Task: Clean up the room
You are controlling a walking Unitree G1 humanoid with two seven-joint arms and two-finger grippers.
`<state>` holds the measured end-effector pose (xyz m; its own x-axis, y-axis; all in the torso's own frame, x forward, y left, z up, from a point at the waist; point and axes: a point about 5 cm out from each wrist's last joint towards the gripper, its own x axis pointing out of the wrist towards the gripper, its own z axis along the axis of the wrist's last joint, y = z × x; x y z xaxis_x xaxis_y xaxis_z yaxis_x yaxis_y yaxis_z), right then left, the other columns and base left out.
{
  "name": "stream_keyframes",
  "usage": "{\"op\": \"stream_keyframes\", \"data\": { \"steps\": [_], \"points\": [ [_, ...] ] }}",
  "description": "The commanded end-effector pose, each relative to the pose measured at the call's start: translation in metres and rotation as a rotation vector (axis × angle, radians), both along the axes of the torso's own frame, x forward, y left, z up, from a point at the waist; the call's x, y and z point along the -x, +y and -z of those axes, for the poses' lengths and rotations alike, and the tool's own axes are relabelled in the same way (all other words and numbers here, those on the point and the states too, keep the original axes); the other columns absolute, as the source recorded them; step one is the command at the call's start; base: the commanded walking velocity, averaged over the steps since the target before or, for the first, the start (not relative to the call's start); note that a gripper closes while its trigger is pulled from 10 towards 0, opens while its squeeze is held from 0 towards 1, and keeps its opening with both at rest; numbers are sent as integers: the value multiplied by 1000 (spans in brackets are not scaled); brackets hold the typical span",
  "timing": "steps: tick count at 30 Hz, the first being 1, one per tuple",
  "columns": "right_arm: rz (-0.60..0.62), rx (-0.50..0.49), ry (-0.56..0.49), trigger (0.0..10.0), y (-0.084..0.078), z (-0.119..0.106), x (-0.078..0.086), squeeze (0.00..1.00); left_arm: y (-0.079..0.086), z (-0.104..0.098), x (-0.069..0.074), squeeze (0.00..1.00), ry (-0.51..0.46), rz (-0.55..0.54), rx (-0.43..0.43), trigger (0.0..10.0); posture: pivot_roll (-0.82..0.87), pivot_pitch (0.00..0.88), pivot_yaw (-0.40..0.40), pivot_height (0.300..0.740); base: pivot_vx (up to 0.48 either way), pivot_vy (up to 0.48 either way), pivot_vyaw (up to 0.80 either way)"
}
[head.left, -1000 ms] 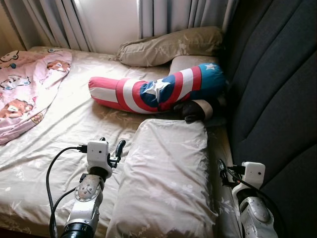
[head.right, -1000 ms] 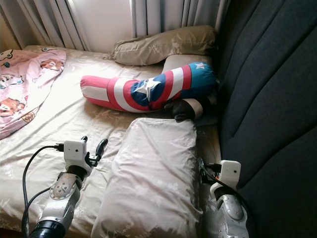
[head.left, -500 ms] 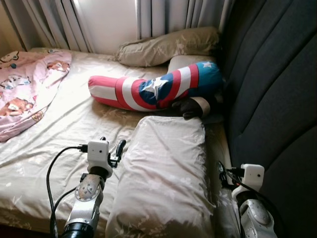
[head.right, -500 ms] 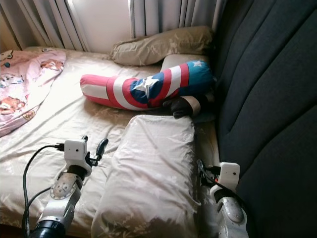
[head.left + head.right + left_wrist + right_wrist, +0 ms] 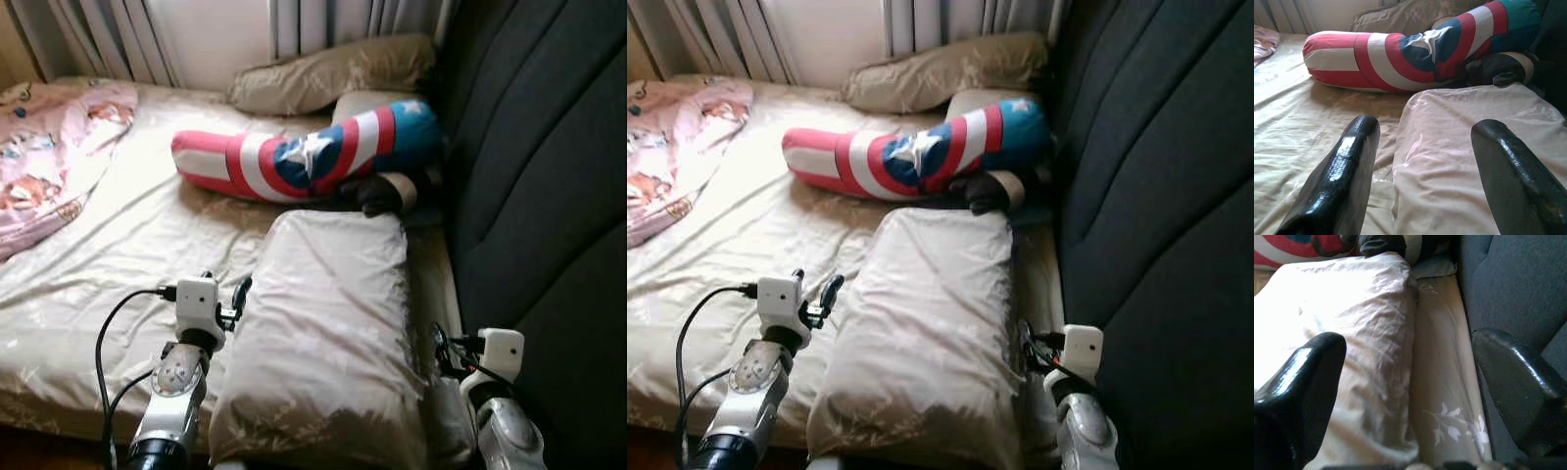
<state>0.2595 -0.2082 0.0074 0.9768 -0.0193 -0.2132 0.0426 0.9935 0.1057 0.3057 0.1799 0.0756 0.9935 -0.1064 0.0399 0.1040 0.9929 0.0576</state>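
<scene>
Ideally both tools, left tool [image 5: 238, 297] and right tool [image 5: 1023, 345], fingers spread apart, close together on the beige pillow [image 5: 328, 333] edges, gripping evenly

Beige pillow [image 5: 328, 333] flat on bed, beside headboard.

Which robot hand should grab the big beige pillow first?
Probably left: the open left gripper already straddles the pillow's edge. The right gripper, also open, faces the gap beside the headboard.
</scene>
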Motion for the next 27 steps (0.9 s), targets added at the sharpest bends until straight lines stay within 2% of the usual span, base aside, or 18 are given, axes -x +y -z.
{"op": "stream_keyframes", "data": {
  "steps": [1, 18, 27],
  "points": [
    [3, -6, -20, 10000, -1, -4, -2, 0, 1, 3, 1, 0, 20, 9, -27, 10000, 13, 49, -58, 656, 0, 0, 0],
    [0, -19, -17, 10000, 3, -2, 0, 0, 1, 2, 0, 0, 24, 17, -25, 10000, 14, 52, -46, 656, 0, 0, 0],
    [9, -19, -14, 10000, 3, -1, 0, 0, -3, 5, 2, 0, 44, 54, -15, 10000, 14, 57, -42, 656, 0, 0, 0]
  ]
}}
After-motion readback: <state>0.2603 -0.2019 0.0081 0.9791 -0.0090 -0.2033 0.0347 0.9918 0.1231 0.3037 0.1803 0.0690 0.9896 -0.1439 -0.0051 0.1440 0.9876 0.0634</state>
